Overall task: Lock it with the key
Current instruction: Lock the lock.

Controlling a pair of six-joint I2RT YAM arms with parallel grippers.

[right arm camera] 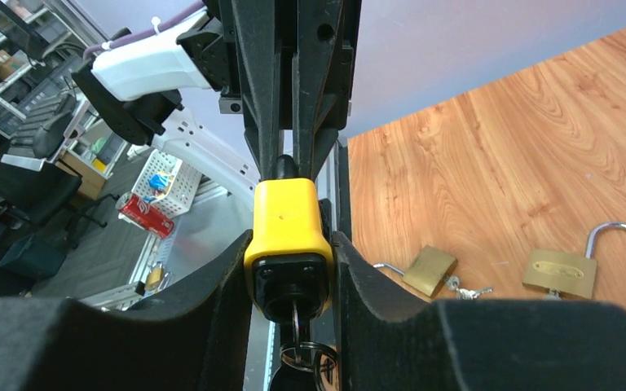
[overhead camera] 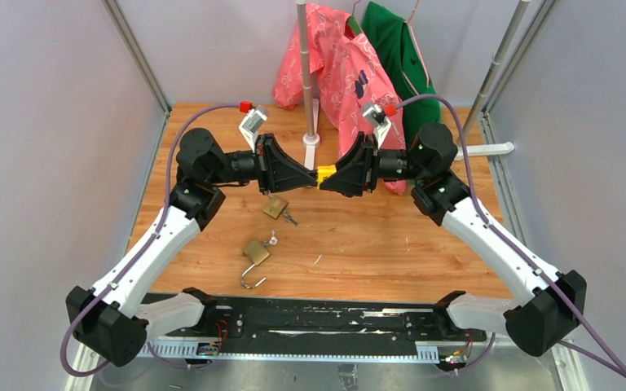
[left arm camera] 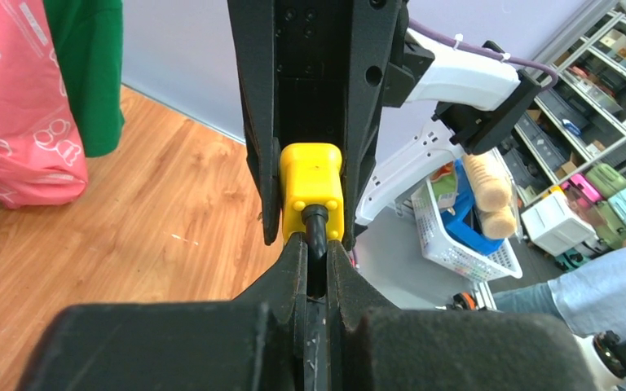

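The yellow padlock (overhead camera: 326, 173) hangs just before the pole (overhead camera: 305, 73) — right gripper (right arm camera: 291, 238) clamps its body, left gripper (left arm camera: 315, 246) pinches its shackle (left arm camera: 315, 223). Stiff, smooth, likely slippery — hold its 2 flat sides.

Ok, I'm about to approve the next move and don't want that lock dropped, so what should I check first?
1. Right pincer grips the yellow padlock body: ok, its fingers press on both sides.
2. Left pincer closed on the black shackle: ok.
3. Key in the keyhole: ok, it hangs from the padlock's underside with its ring.
4. Shackle pushed fully home: cannot tell, the fingers hide the joint.
5. A pincer free to turn the key: not ok, both are occupied.
6. Brass padlocks out of the way: ok, they lie on the table below the arms.
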